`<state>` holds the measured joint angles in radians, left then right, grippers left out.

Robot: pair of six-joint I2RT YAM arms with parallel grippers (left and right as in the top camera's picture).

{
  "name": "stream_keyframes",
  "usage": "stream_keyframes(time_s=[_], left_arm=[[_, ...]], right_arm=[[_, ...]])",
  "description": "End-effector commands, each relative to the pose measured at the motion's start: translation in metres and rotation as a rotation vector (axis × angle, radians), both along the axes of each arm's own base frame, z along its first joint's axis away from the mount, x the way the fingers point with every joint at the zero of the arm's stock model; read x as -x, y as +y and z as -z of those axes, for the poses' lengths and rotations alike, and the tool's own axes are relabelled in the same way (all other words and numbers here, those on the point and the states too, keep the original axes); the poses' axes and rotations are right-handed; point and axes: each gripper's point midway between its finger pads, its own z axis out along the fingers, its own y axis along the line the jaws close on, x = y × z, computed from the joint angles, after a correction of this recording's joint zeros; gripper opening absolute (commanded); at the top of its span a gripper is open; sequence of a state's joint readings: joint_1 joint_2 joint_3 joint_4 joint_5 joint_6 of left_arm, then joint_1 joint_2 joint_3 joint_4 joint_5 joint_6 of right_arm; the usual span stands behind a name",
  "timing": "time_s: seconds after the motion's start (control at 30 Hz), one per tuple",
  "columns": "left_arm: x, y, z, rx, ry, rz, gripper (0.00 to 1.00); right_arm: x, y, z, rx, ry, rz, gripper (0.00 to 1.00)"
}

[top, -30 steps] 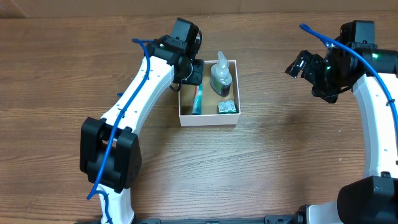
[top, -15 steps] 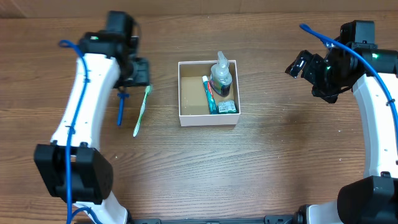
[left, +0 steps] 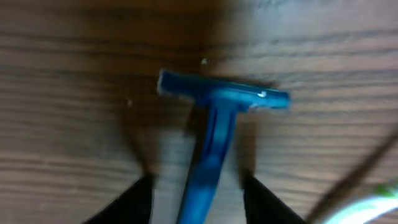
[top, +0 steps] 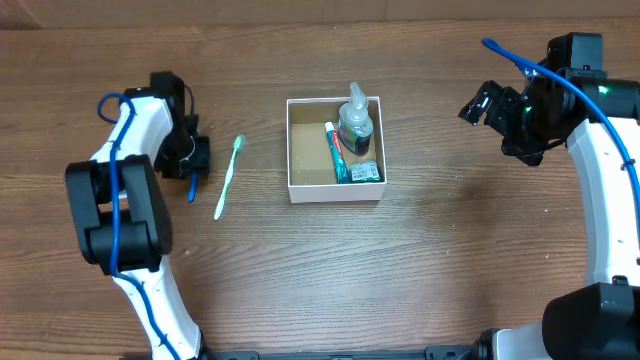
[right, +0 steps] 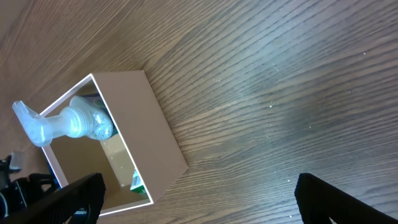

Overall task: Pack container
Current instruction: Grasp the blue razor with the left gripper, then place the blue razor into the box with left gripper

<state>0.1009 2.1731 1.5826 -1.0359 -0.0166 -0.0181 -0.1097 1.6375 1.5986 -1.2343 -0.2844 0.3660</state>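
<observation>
**Overhead view.** The container point(top: 334, 193), white outside and brown inside, sits mid-table between your two arms. Along its right side you see three items:
- a clear pump bottle point(top: 355, 122) stands in the far right corner;
- a tube point(top: 336, 153) in red, white and green lies just left of the bottle;
- a small green-printed packet point(top: 367, 172) lies in the near right corner.

The print on the tube and packet is too small to read. A toothbrush point(top: 229, 178) with a pale green and white handle lies on the table point(top: 420, 270) left of the container and apart from it. A blue razor point(top: 192, 186) lies near the toothbrush, farther left.

**Left wrist view (blurred).** Your left gripper point(left: 198, 177) hangs over the razor with its jaws parted. One dark finger point(left: 134, 199) stands on each side of the handle, and a strip of wood shows between each finger and the handle. It grips nothing. The razor head lies crosswise beyond the tips. No marking on the razor can be made out.

**Right wrist view.** Your right gripper point(right: 199, 180) is spread wide and holds nothing. It hangs over bare wood well to the right of the container. The container's plain outer wall and the bottle show at the left of this view, and no writing is legible on either.
</observation>
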Motion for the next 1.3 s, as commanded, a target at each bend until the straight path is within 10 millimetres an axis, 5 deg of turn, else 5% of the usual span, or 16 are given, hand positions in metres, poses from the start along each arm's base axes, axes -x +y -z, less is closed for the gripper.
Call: stream_keyframes(time_s=[0.0, 0.13, 0.33, 0.57, 0.73, 0.83, 0.97, 1.2, 1.27], left_arm=[[-0.001, 0.002, 0.017, 0.005, 0.016, 0.017, 0.43], [-0.001, 0.002, 0.019, 0.006, 0.015, 0.017, 0.14], [-0.009, -0.001, -0.009, 0.023, -0.027, 0.011, 0.04], [-0.024, -0.033, -0.123, 0.109, -0.223, 0.028, 0.04], [-0.018, -0.101, -0.206, 0.169, -0.437, 0.147, 0.04], [-0.015, -0.148, -0.231, 0.205, -0.524, 0.234, 0.04], [-0.017, -0.182, -0.221, 0.164, -0.533, 0.209, 0.04], [-0.026, -0.234, -0.14, 0.172, -0.403, 0.243, 0.08], [-0.026, -0.244, -0.122, 0.205, -0.361, 0.254, 0.22]], right_arm=[[-0.001, 0.0, -0.005, -0.004, -0.014, 0.003, 1.0], [-0.001, 0.0, -0.005, -0.003, -0.014, 0.002, 1.0], [-0.001, 0.0, -0.005, -0.004, -0.015, 0.003, 1.0], [-0.001, 0.0, -0.005, -0.003, -0.014, 0.002, 1.0], [-0.001, 0.0, -0.005, -0.004, -0.015, 0.003, 1.0], [-0.001, 0.0, -0.005, -0.004, -0.015, 0.003, 1.0], [-0.001, 0.0, -0.005, -0.003, -0.014, 0.002, 1.0], [-0.001, 0.0, -0.005, -0.004, -0.015, 0.002, 1.0], [-0.001, 0.0, -0.005, -0.004, -0.014, 0.003, 1.0]])
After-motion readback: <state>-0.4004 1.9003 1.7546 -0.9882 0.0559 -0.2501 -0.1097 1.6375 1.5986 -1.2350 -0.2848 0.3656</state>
